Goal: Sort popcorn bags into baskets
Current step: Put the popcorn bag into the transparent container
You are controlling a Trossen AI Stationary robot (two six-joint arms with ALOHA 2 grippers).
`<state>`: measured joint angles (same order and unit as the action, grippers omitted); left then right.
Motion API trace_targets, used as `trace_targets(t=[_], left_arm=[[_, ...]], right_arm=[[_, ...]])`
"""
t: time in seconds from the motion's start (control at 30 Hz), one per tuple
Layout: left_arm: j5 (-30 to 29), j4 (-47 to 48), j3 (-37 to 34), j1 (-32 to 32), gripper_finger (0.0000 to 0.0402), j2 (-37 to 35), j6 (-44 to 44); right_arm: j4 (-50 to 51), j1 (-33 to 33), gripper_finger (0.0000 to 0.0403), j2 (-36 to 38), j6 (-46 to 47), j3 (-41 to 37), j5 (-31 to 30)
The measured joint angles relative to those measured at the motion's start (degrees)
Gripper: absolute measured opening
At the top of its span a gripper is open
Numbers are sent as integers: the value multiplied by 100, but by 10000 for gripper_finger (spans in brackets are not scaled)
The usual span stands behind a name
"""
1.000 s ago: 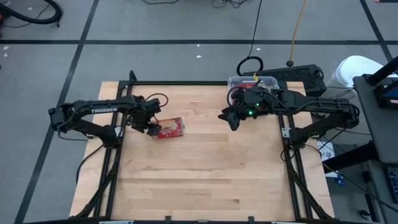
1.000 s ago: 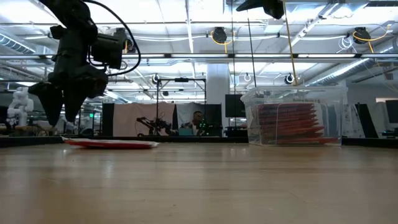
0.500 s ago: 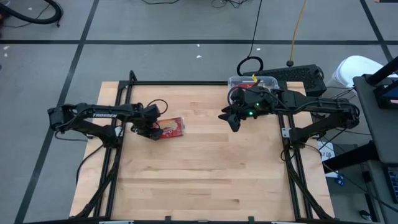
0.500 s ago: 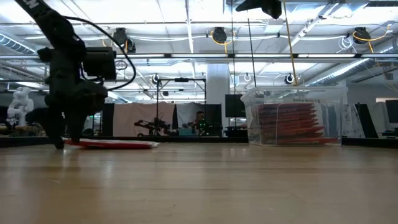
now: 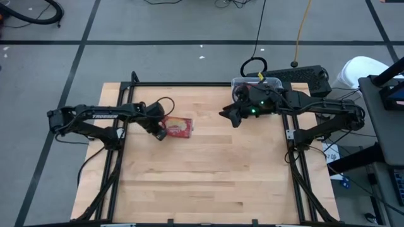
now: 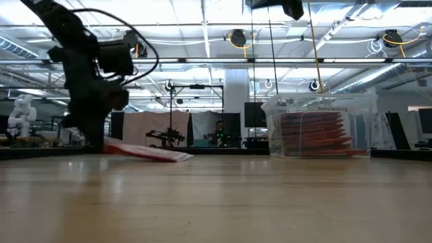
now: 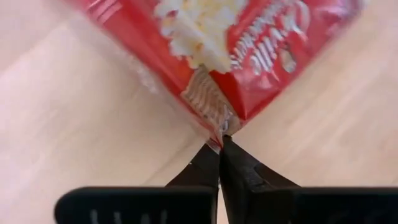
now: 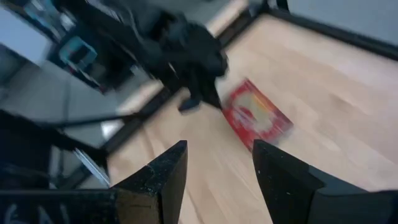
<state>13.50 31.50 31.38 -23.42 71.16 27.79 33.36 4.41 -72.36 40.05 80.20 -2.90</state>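
Observation:
One red popcorn bag [image 5: 178, 127] with a cream popcorn picture lies on the wooden table, left of centre. My left gripper [image 5: 161, 131] is at its left end, shut on it. In the low view the bag [image 6: 152, 153] slants, its right end [image 6: 183, 157] on the table. The clear basket [image 5: 255, 82] stands at the table's far right; several red bags stand inside it [image 6: 314, 131]. My right gripper [image 5: 228, 115] hangs open in the air beside the basket, holding nothing. My left gripper pinches the crimped seam [image 7: 211, 112] at the bag's left end between its two fingertips [image 7: 231, 155]. The fingers come slanting down from the table's left. That end is raised a little off the wood, while the bag's right end rests on the table.
Black frame rails run along the table's left [image 5: 117, 157] and right [image 5: 297, 170] sides. A black box [image 5: 303, 75] and cables lie just beyond the far edge by the basket. Bare wood stretches across the table's middle and near half [image 5: 202, 183].
My left gripper has dropped to the bag's left end, shut on its seam and moved toward the table's right. The bag has slid right along the table, and its left end has come up slightly while its right end stays down.

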Motion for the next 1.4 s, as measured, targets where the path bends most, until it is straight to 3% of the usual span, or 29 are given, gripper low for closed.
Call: trace_targets(t=[0.47, 0.63, 0.83, 1.13, 1.4], left_arm=[[-936, 459, 2252, 468, 2, -72, -3099], [-975, 580, 2762, 656, 2, -74, -3441], [-946, 626, 3028, 918, 1, -76, -3512], [-514, 498, 3114, 1578, 1, -76, -4186], [-516, 303, 3123, 2428, 2, -216, -5139]], right_arm=[[-1692, -29, 173, -522, 363, 43, -302], [-1459, -40, 173, -987, -60, 574, -153], [-152, 75, 173, -1657, -1161, 1876, 52], [288, 614, 209, -2305, -2015, 2378, 1539], [-168, 1082, 260, -2876, -2647, 2379, 3417]])
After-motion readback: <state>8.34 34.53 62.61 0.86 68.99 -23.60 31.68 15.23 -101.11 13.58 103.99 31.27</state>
